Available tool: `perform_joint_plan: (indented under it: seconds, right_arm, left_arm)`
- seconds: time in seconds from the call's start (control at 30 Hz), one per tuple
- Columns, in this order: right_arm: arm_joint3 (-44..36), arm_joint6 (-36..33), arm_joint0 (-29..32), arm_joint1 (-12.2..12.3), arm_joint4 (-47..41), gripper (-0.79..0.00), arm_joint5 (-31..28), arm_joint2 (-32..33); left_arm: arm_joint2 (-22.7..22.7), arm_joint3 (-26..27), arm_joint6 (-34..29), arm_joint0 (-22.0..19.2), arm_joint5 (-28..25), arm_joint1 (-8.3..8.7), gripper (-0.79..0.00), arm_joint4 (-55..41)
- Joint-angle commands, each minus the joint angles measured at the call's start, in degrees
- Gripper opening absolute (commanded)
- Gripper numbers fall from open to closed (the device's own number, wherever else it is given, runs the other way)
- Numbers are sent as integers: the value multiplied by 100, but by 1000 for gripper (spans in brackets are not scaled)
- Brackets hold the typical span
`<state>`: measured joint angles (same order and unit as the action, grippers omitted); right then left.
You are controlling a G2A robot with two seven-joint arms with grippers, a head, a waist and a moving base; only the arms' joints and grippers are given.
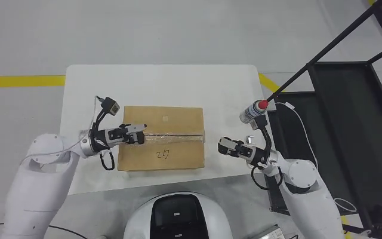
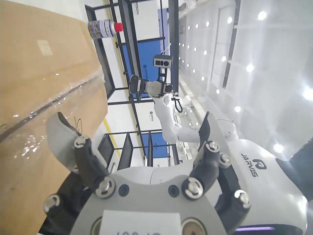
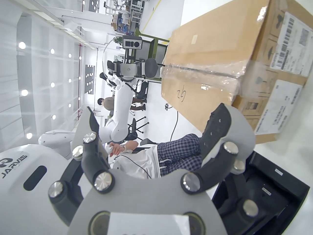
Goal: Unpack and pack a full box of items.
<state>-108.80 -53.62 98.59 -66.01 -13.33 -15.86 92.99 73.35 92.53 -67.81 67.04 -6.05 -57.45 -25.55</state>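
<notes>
A brown cardboard box [image 1: 161, 138] sits in the middle of the white table [image 1: 89, 89], its top flaps shut and sealed with clear tape [image 1: 173, 136] along the seam. My left gripper [image 1: 137, 134] is at the box's left end, level with the top over the taped seam. It is open, with one finger [image 2: 61, 133] close against the cardboard [image 2: 36, 74] and nothing held. My right gripper [image 1: 223, 146] hangs open a short way off the box's right end, and the box [image 3: 215, 50] with its printed labels lies beyond my right gripper [image 3: 155, 121].
A spray can [image 1: 253, 112] with a red cap stands on the table behind the right gripper, and the same spray can [image 2: 104, 28] shows past the box. A black metal rack [image 1: 340, 119] stands beside the table's right edge. Bare table lies behind the box.
</notes>
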Motion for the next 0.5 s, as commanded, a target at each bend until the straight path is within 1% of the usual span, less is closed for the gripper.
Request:
perform_joint_plan:
  seconds: [0.0, 0.1, 0.2, 0.3, 0.47]
  right_arm:
    - [16, -38, 109, 18, -75, 0, -52, 128]
    - [65, -65, 271, 42, -187, 0, -125, 313]
    - [130, -122, 393, 66, -238, 0, -195, 446]
    - [164, -172, 476, 87, -274, 0, -247, 541]
    - [199, -255, 568, 118, -334, 0, -320, 647]
  left_arm:
    - [-326, -93, -52, -222, -15, -52, 0, 16]
    - [-768, -250, -10, -517, -93, -152, 0, -26]
    - [-1283, -478, 150, -925, -99, -298, 0, -110]
    - [-1807, -837, 321, -1359, -208, -477, 0, -174]
    - [-2547, -1652, 645, -2014, -416, -816, 0, -413]
